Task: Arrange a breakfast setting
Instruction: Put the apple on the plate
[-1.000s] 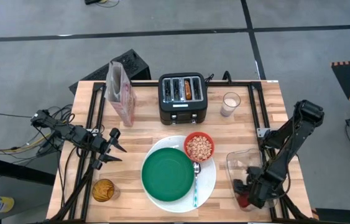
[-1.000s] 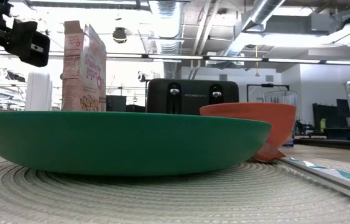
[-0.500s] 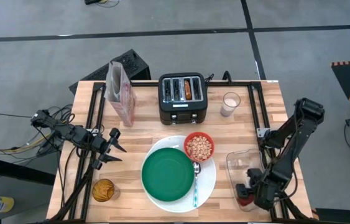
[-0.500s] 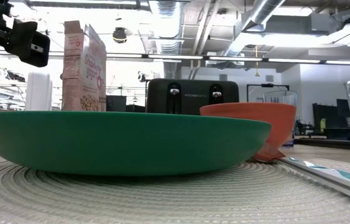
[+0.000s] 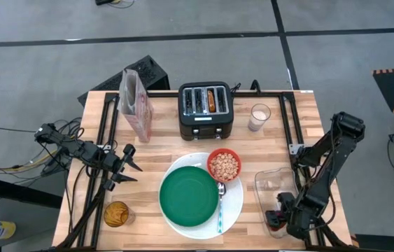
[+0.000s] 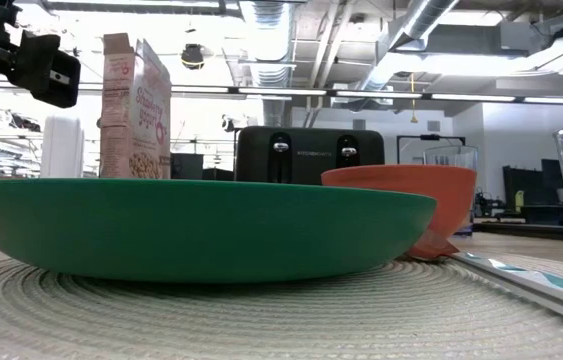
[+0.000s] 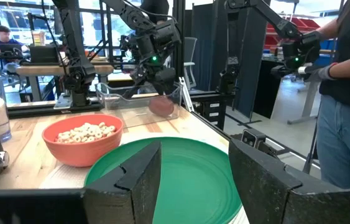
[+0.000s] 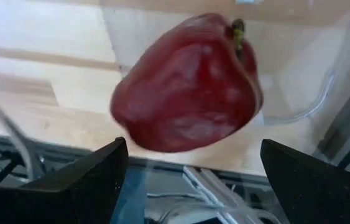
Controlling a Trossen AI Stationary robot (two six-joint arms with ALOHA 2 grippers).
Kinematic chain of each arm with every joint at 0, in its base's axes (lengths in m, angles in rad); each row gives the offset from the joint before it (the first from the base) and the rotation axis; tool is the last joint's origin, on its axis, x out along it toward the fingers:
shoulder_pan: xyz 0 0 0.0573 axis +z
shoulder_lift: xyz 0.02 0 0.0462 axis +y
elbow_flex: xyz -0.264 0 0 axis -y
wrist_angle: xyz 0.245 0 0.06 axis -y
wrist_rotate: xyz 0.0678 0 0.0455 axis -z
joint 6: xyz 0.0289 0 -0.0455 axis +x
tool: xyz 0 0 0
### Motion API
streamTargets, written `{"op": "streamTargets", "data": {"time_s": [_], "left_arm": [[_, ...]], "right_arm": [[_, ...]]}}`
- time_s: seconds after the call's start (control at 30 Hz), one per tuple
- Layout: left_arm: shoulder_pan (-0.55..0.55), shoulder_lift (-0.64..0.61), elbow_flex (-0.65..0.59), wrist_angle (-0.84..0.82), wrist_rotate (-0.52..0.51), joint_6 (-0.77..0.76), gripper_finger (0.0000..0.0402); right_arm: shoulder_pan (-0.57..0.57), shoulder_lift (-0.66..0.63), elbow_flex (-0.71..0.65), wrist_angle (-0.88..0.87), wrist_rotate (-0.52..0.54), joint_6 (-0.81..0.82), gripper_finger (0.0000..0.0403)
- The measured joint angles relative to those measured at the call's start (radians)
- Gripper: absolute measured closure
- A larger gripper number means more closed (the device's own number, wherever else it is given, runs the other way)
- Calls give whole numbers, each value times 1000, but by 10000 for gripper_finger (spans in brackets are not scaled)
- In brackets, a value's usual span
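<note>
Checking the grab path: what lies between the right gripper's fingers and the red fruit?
Nothing: the right wrist view shows the red fruit just ahead of the open right gripper.

Upper centre of the high view, a black toaster sits between cereal box and milk glass; clear tray lower right, juice glass lower left.

Two dark, jointed robot arms, both black throughout

The black left arm was slim, with loose thin cables bunched at its base and two pointed, tapering fingers at its tip; the black right arm was made of blocky, rounded segments; seen up close, each arm's fingers were flat, matte black wedges with angular, faceted faces
</note>
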Motion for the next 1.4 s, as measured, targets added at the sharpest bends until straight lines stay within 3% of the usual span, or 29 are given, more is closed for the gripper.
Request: {"op": "streamTargets", "data": {"time_s": [0.7, 1.4], "left_arm": [[0, 0, 0, 0, 0, 0, 226], [0, 0, 0, 0, 0, 0, 226]], "right_arm": [[-54, 69, -2, -102, 56, 1, 16], [-61, 71, -14, -210, 11, -5, 19]]}}
